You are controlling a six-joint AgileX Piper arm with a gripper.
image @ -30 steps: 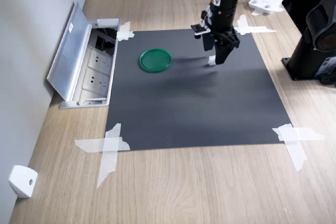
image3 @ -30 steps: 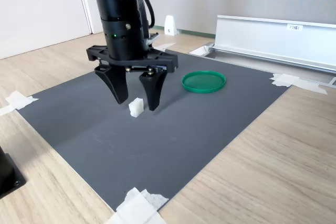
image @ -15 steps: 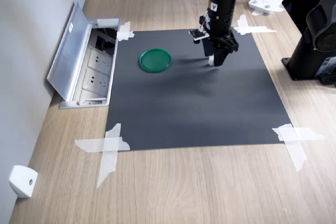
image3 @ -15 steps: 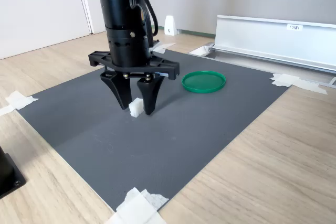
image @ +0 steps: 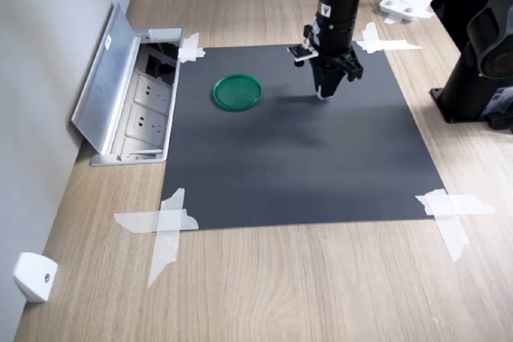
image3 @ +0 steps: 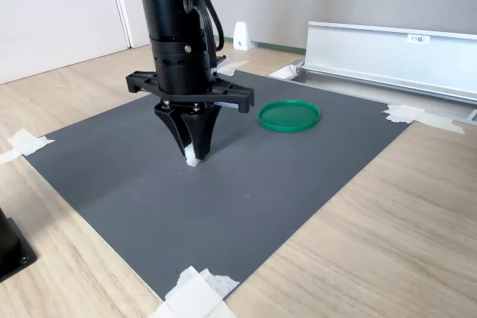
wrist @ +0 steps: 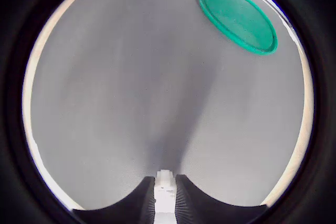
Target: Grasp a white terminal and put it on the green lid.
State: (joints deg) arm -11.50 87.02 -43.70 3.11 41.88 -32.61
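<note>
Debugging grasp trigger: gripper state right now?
Gripper: closed on the white terminal, which is still down at the dark mat, not lifted.

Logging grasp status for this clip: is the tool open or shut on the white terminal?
Shut on it. In the wrist view the tool presses the white terminal from both sides; the second exterior view shows its fingers closed together.
</note>
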